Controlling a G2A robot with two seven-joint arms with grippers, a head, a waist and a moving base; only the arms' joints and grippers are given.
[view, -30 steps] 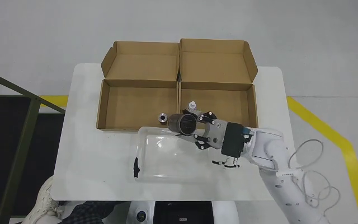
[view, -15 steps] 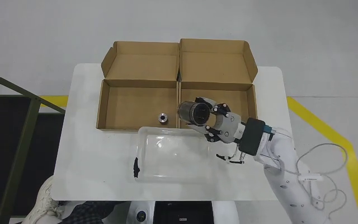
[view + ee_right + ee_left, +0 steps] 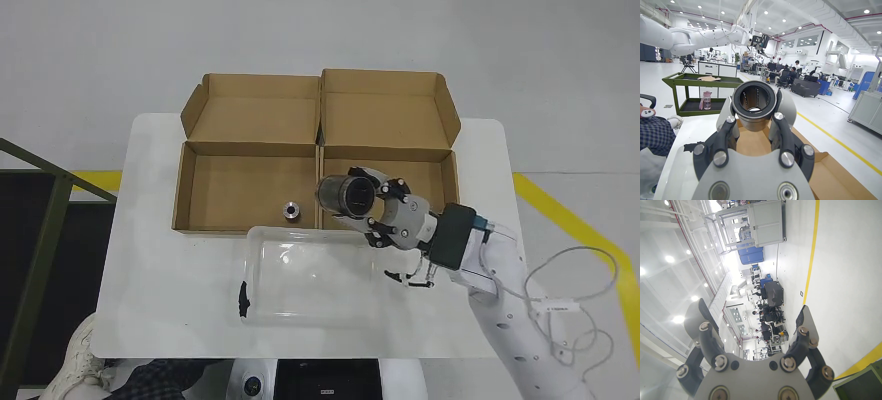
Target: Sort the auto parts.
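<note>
My right gripper (image 3: 360,203) is shut on a dark metal cylinder bearing (image 3: 343,194), held tilted in the air over the front left corner of the right cardboard box (image 3: 430,185). In the right wrist view the hollow bearing (image 3: 754,102) sits between the two fingers (image 3: 785,106), with the box floor (image 3: 829,180) below. A small silver metal part (image 3: 290,210) lies in the left cardboard box (image 3: 225,195). My left gripper (image 3: 753,311) is open, holds nothing and points out at the room, away from the table.
A clear plastic bin (image 3: 310,285) lies on the white table (image 3: 160,260) in front of the boxes, with a small black piece (image 3: 243,297) at its left end. Both box lids (image 3: 380,110) stand open at the back. A green cart (image 3: 696,79) stands beside the table.
My right gripper has carried the bearing up and to the right, from the clear bin's far edge to above the right box. It moved only slightly in the last half second.
</note>
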